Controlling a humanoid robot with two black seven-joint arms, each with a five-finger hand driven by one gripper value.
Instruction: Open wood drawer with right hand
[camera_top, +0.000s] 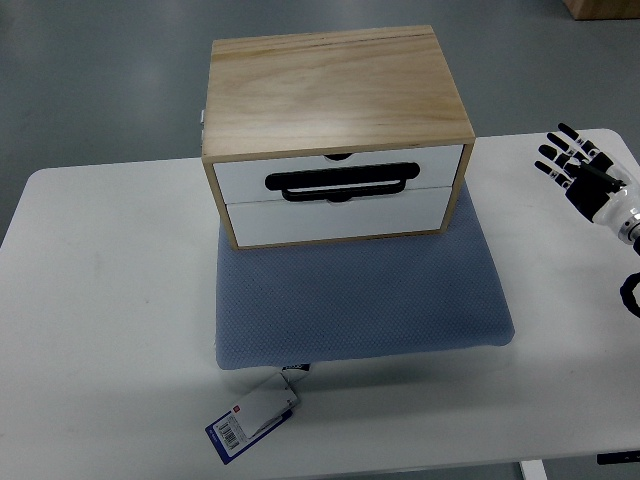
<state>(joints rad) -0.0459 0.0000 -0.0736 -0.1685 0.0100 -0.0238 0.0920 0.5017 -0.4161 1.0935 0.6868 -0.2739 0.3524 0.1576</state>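
Observation:
A light wood drawer box (335, 95) stands on a blue-grey mat (360, 295) at the back middle of the white table. Its front has two white drawers, upper (340, 175) and lower (335, 215), both shut, with a black handle (340, 182) across the upper one. My right hand (575, 165) hovers over the table's right edge, well to the right of the box, its black-tipped fingers (560, 150) spread and holding nothing. The left arm does not show.
A blue and white tag (252, 418) hangs from the mat's front edge onto the white table (100, 300). A black cable loop (630, 295) shows at the right edge. Grey floor lies beyond the table.

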